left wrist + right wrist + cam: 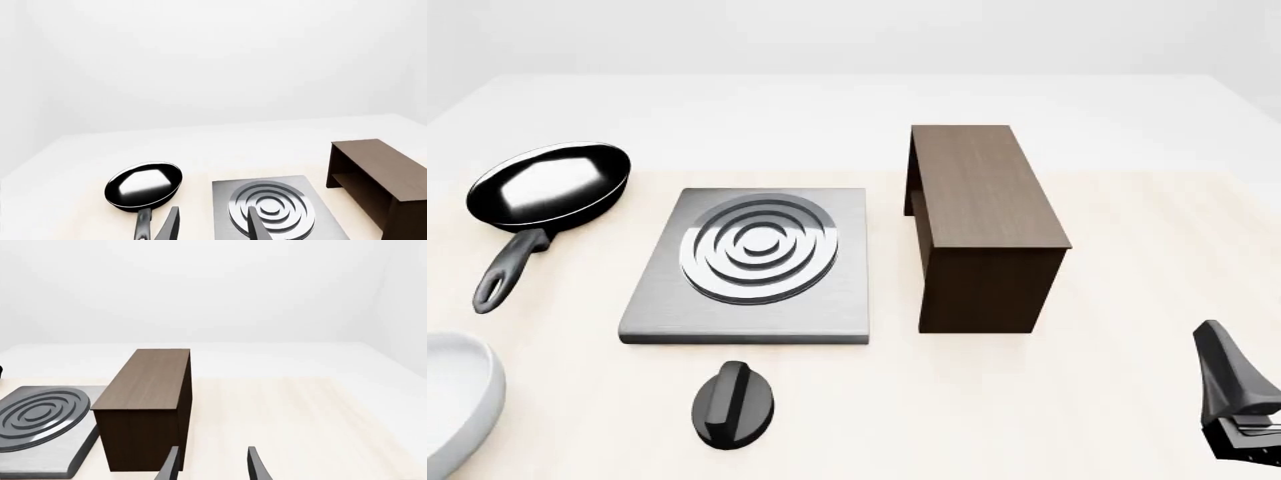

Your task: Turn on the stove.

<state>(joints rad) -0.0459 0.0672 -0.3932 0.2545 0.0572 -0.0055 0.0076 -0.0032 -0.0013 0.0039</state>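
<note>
Left gripper (212,227): fingers apart, holding nothing, only the tips in its wrist view; unseen from the front.
Right gripper (212,465): fingers apart, empty, cut off at the front view's near right corner.
Knob (734,403): near edge, just before the stove (750,267), apart from it.
Cabinet (982,222): right of stove.
Pan (545,187): far left.
Writing: none readable.

No readable text, labels, brands, numbers or signs anywhere. Stove (654,310), knob (734,403), pan (547,185), cabinet (988,190) and tabletop (1094,400) all plain, unmarked surfaces.
</note>
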